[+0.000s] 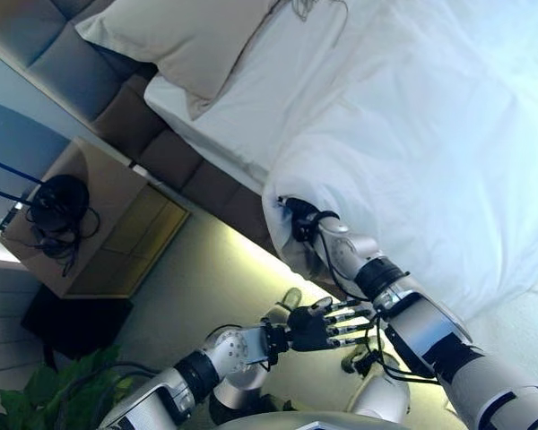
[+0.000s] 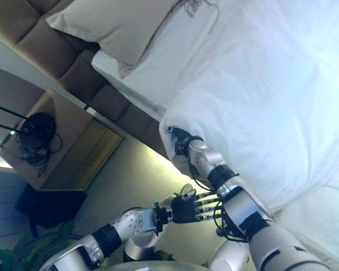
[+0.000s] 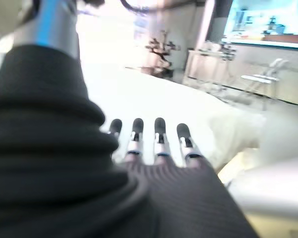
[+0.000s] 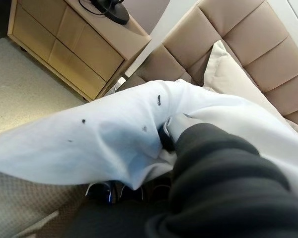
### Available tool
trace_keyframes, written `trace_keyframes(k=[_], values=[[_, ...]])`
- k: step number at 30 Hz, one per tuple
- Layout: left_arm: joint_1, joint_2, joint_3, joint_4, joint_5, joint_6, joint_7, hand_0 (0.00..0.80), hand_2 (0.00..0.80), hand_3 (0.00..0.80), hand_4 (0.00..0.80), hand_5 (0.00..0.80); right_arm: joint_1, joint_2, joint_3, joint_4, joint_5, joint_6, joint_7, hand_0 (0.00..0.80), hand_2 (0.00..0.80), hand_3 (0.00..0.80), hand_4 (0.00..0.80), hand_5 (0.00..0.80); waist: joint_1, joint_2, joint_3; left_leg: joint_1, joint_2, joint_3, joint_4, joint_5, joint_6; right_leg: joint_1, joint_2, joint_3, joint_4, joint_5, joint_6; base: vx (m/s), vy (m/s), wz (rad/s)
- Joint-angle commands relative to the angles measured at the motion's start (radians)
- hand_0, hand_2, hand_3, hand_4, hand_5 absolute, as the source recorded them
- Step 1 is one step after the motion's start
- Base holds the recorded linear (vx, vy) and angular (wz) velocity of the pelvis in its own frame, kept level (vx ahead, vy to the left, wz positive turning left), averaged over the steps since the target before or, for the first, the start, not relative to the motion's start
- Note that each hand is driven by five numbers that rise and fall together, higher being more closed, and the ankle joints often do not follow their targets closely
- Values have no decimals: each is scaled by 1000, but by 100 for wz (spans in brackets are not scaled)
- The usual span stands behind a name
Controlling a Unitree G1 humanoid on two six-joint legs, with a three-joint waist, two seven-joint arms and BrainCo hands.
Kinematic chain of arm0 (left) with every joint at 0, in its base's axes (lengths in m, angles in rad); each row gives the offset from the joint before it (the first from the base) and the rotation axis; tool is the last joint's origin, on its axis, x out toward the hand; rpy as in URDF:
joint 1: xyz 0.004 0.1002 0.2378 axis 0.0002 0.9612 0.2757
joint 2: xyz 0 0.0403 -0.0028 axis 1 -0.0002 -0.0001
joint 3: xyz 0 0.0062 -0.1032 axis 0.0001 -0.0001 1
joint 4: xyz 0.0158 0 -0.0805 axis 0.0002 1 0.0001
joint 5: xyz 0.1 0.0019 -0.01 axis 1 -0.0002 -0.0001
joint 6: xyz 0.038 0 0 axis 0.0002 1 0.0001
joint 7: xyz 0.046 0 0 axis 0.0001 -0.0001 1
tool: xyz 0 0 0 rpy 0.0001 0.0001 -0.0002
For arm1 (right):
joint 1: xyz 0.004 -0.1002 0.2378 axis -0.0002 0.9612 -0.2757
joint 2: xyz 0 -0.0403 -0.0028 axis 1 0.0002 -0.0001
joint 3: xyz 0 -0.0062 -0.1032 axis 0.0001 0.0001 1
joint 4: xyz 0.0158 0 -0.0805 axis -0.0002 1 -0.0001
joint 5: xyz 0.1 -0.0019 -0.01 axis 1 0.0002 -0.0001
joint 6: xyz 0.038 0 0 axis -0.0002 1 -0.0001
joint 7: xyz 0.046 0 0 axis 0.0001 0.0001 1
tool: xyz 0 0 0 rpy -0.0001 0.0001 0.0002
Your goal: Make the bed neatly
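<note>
A white duvet [image 1: 412,152] covers most of the bed. Its corner near the bed's side edge is bunched and lifted. My right hand [image 1: 298,221] is at that corner, shut on the cloth. In the right wrist view the duvet [image 4: 114,134] drapes over the hand, with dark fingertips [image 4: 107,191] showing under it. My left hand [image 1: 318,327] is open and empty, with straight fingers [image 3: 159,139]. It hangs beside the bed, just below my right forearm. A beige pillow [image 1: 188,45] lies at the head of the bed on the white sheet [image 1: 242,103].
A brown padded headboard [image 1: 81,72] runs behind the pillow. A wooden nightstand [image 1: 99,224] with a black device and cables [image 1: 58,202] stands beside the bed. A green plant [image 1: 63,385] is near it. Carpeted floor lies between the nightstand and the bed.
</note>
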Motion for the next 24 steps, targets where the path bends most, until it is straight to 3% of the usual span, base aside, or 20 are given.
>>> trace_keyframes(k=[1,13,24], values=[[-61,-54,-35,-43,18,-40,18,0,0,0,0,0,-175,77,-3,-153,14,-67,64,800,800,800,800,800,-11,1,32,-51,-3,59,88,-6,5,69,-38,94,-131,261,101,-84,1,-11],[-140,-127,8,-6,-37,-139,134,0,0,0,0,0,-196,77,-9,-299,14,-39,90,800,800,800,800,800,-40,-20,47,-68,19,51,71,7,2,21,-13,118,-145,273,102,-69,-20,-15],[-192,-175,62,35,135,-240,231,0,0,0,0,0,-157,84,20,-418,8,10,79,800,800,800,800,800,-76,-22,53,-67,35,62,60,17,4,-18,-5,142,-121,273,98,-31,18,-4]])
